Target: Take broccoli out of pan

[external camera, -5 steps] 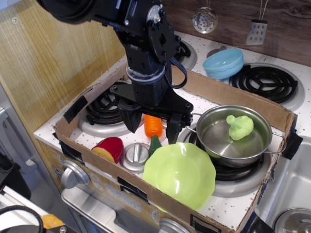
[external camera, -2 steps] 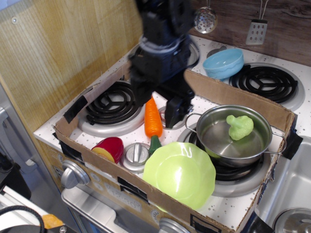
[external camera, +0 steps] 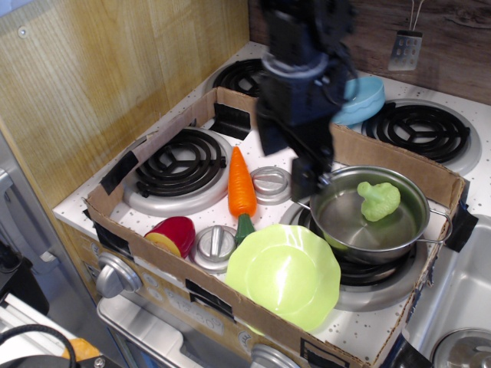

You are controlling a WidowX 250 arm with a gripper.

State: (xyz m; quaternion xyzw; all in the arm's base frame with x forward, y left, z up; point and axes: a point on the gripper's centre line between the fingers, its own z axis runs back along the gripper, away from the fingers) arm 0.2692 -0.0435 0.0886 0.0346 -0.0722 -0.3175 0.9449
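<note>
Broccoli (external camera: pixel 379 199) lies in the pan (external camera: pixel 337 218) at right, ungrasped; the gripper (external camera: pixel 290 162), fingers spread and empty, hovers just left.

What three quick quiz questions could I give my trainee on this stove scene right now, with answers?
1. True or false: the broccoli is still inside the pan.
2. Which object lies between the left front burner and the pan: (a) blue bowl, (b) carrot, (c) green plate?
3. Where is the gripper relative to the pan, and are its fingers holding anything?

Key
1. True. It rests against the pan's far inner wall.
2. (b), the carrot, with its green stem pointing toward the front.
3. It hangs over the pan's left rim, beside the left handle. The fingers are apart and hold nothing.
</note>
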